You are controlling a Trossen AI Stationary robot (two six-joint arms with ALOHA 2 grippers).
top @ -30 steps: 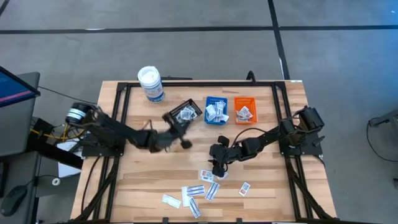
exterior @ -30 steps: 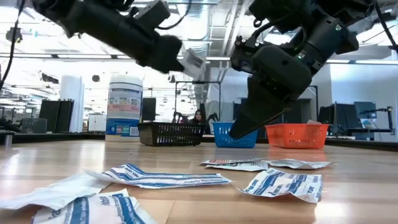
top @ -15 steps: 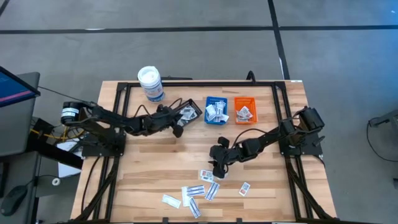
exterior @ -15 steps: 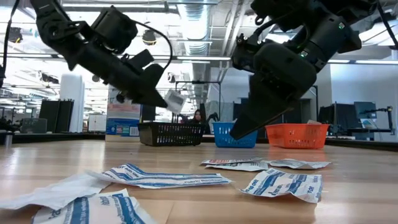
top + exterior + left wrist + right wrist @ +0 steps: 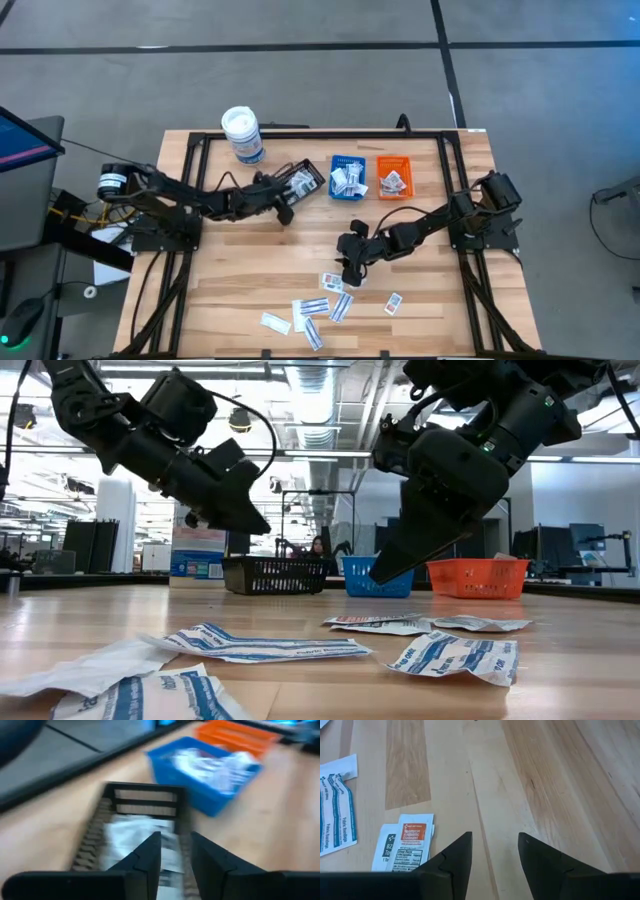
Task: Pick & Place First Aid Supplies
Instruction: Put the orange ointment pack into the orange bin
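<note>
The left claw (image 5: 287, 194) is hovering with parted, empty fingers just above the small black mesh tray (image 5: 296, 183), where several flat white printed packets (image 5: 135, 837) are lying. The right claw (image 5: 349, 272) is hanging open and empty over the pale wooden surface (image 5: 240, 270), just above a packet with an orange label (image 5: 412, 841). More white packets with blue print (image 5: 312, 309) are lying scattered near the surface's front edge.
</note>
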